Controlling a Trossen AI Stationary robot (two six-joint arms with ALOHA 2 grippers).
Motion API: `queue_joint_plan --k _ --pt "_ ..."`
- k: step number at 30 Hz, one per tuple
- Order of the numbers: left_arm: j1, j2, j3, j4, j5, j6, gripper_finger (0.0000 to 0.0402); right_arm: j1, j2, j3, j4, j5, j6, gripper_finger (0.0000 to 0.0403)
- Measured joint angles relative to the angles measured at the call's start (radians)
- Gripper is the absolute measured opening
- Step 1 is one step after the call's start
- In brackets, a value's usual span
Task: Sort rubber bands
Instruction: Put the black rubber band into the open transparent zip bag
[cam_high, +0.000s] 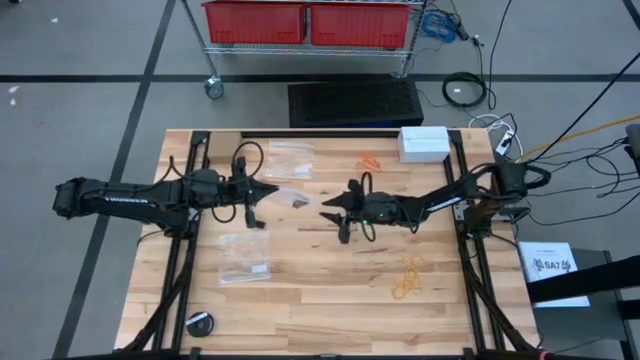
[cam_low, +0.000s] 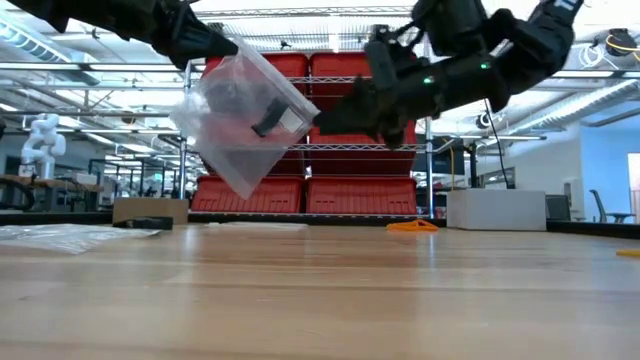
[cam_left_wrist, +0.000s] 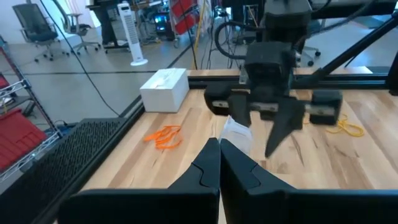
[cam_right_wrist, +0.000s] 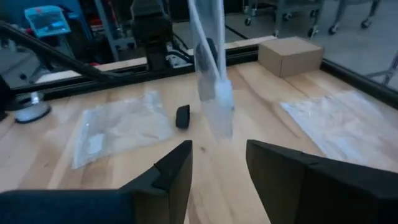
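Your left gripper (cam_high: 272, 191) pinches the clear bag (cam_low: 243, 120) aloft for loading; right gripper (cam_high: 327, 213) gapes beside it, empty. Orange rubber bands (cam_high: 370, 160) lie beyond the bag, yellow ones (cam_high: 408, 281) nearer you.

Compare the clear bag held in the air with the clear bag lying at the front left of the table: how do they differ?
The held bag hangs above the table, pinched by the shut left pincer; the lying bag rests flat on the wood, untouched. The held bag shows dark contents; the lying bag looks empty. The open right pincer faces only the held bag. Both are clear plastic.
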Motion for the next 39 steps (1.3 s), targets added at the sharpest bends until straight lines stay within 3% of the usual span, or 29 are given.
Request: queue_joint_plan --k 5,10,12,28,39 --pt "0.0 0.0 0.0 -0.006 0.0 0.001 0.0 -0.002 0.052 0.065 -0.001 0.018 -0.045 0.0121" --pt "0.0 0.0 0.0 -0.013 0.0 0.001 0.0 -0.001 0.08 0.088 -0.011 0.018 -0.057 0.0028" --pt "0.0 0.0 0.0 -0.016 0.0 0.001 0.0 -0.001 0.08 0.088 -0.018 0.02 -0.06 0.001" --pt "0.0 0.13 0.0 0.097 0.091 0.0 0.0 0.002 -0.13 0.09 -0.248 0.018 -0.057 0.0" --pt "0.001 0.258 0.0 0.245 0.164 0.0 0.0 0.003 -0.15 0.09 -0.33 0.013 -0.049 0.0"
